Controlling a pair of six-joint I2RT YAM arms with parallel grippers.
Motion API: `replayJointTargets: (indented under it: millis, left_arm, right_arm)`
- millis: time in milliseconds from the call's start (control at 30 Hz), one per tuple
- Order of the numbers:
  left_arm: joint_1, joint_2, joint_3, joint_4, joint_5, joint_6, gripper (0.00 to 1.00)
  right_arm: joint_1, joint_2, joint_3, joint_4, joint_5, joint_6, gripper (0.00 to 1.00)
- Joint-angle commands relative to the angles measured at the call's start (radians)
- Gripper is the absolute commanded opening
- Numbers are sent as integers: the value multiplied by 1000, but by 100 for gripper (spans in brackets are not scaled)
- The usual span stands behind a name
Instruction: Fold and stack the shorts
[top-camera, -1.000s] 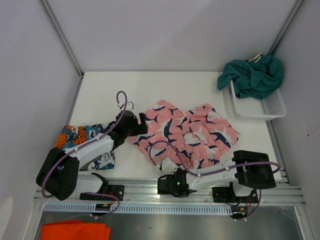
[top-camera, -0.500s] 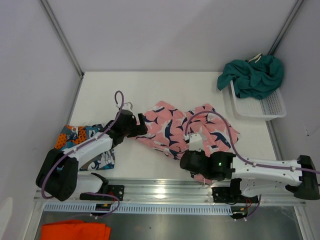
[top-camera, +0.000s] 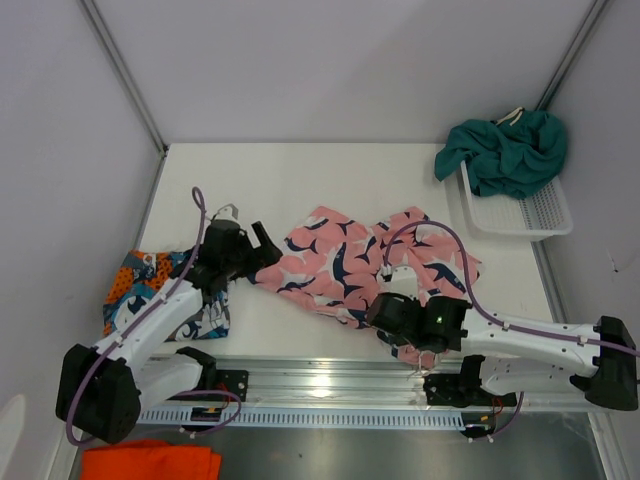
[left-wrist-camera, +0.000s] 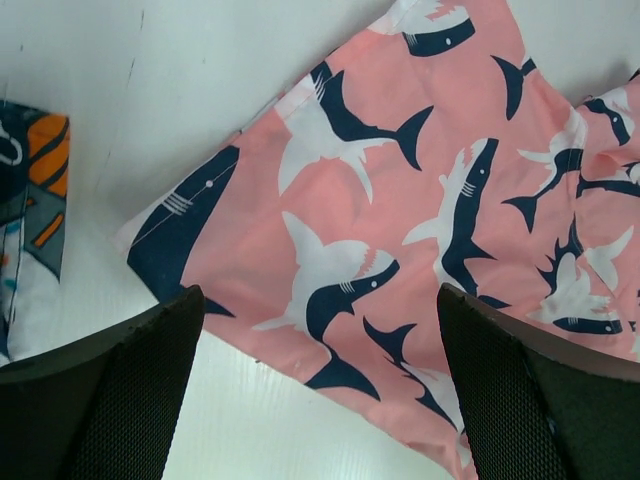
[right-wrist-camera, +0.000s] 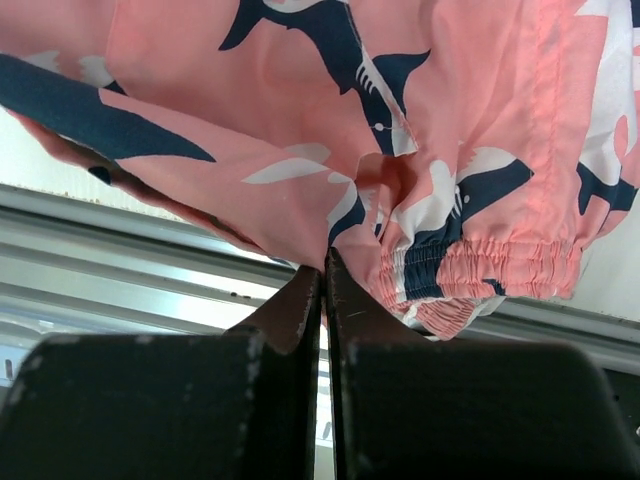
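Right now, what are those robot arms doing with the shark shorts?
They are working on folding shorts. The right pincer is shut on the pink shark shorts by the waistband, near the table's front edge. The left pincer is open over the shorts' left corner. The blue-orange print shorts lie at the left, and the teal shorts sit piled on a white mesh basket.

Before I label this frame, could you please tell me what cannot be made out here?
Top view: the left arm covers part of the graphic-print shorts.
Top view: the bottom edge cuts off the orange cloth.
Right wrist view: the right gripper hides how much pink shorts it pinches.
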Motion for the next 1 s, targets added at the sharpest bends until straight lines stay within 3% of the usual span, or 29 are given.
replayJointTargets:
  millis: [0, 367, 567, 900, 933, 967]
  left_arm:
    - [37, -60, -24, -63, 63, -76, 99]
    - [90, -186, -236, 9, 165, -261, 97]
    - [118, -174, -324, 81, 155, -320, 84]
    - [149, -56, -328, 233, 145, -384, 70]
    - [149, -16, -322, 242, 143, -384, 67]
    - [150, 3, -319, 264, 142, -386, 58]
  right_arm:
    - [-27, -9, -8, 17, -5, -10, 0]
    - [-81, -43, -14, 43, -33, -44, 0]
    - [-92, -44, -17, 54, -40, -56, 0]
    - [-98, -52, -16, 60, -53, -67, 0]
    - [-98, -50, -16, 59, -54, -67, 0]
    - [-98, -52, -16, 57, -56, -67, 0]
